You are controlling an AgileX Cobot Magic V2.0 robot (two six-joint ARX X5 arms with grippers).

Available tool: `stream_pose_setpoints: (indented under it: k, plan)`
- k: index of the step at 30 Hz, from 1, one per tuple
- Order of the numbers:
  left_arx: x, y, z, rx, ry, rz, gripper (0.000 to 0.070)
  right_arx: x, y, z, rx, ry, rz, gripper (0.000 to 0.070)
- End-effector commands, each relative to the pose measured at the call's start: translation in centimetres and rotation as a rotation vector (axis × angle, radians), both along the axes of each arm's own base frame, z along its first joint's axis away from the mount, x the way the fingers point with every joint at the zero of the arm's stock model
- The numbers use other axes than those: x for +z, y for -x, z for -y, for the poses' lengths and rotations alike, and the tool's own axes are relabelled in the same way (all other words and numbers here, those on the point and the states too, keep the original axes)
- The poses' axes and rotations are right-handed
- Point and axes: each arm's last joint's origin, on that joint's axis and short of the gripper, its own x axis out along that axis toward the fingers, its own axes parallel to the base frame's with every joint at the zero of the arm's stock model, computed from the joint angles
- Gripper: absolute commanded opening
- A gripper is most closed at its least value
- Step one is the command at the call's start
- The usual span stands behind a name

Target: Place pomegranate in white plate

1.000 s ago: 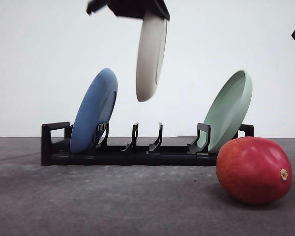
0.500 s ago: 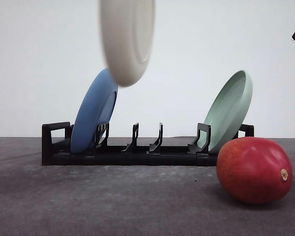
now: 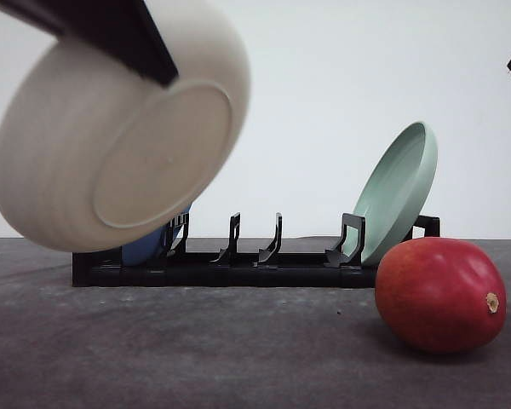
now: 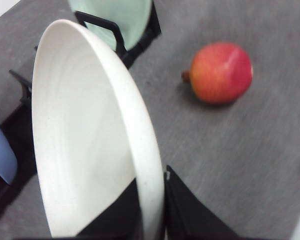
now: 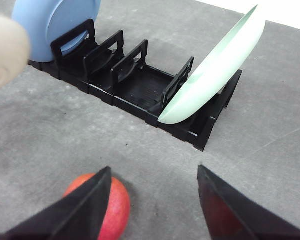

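Pomegranate waits on the mat while the white plate hangs in the left gripper

White plate [image 4: 85, 145] is pinched at its rim by the left gripper [image 4: 152, 210], tilted in mid-air above the mat [image 3: 196, 358]: level it and set it flat beside the fruit. Right gripper [image 5: 152, 210] hovers with jaws spread; pomegranate [image 5: 102, 210] lies just beneath it, near its finger [image 5: 85, 210].

A rack [image 3: 238, 260] stands at the back of the worktop [image 3: 196, 358]. One plate [image 3: 398, 192] leans at its right end. A fruit [image 3: 439, 294] lies in front, right. Another plate [image 3: 111, 128] hangs left, above the worktop.
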Motion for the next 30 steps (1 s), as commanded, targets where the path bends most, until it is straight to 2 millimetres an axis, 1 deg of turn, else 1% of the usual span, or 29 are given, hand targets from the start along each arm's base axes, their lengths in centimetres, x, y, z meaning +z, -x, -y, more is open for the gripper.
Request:
stream_pose_setpoints:
  k: [1, 6, 12, 18, 22, 24, 25, 28, 30]
  plan:
    - [-0.6, 0.0, 1.1, -0.078, -0.107, 0.079, 0.0010, 0.5, 0.0, 0.0, 0.003, -0.001, 0.019, 0.0348]
    - [-3.0, -0.5, 3.4, -0.142, -0.270, 0.134, 0.0010, 0.5, 0.0, 0.0, 0.003, -0.001, 0.019, 0.0348]
    - [-5.9, -0.7, 5.5, -0.190, -0.383, 0.145, 0.0010, 0.5, 0.0, 0.0, 0.003, -0.001, 0.019, 0.0348]
    - [-8.1, -0.7, 6.5, -0.217, -0.466, 0.118, 0.0020, 0.5, 0.0, 0.0, 0.003, -0.001, 0.019, 0.0348]
    - [-8.7, -0.7, 6.7, -0.221, -0.487, 0.107, 0.0034, 0.5, 0.0, 0.0, 0.003, -0.001, 0.019, 0.0348]
    - [-8.9, -0.7, 6.8, -0.224, -0.489, 0.103, 0.0079, 0.5, 0.0, -0.1, 0.003, -0.001, 0.019, 0.0348]
    - [-8.9, -0.7, 6.8, -0.224, -0.488, 0.103, 0.0127, 0.5, 0.0, 0.0, 0.003, -0.001, 0.019, 0.0348]
    - [-8.8, -0.6, 6.8, -0.225, -0.485, 0.103, 0.0303, 0.5, 0.0, 0.0, 0.003, -0.001, 0.019, 0.0348]
    - [-8.8, -0.6, 6.8, -0.220, -0.478, 0.099, 0.0373, 0.5, 0.0, 0.0, 0.003, -0.001, 0.019, 0.0348]
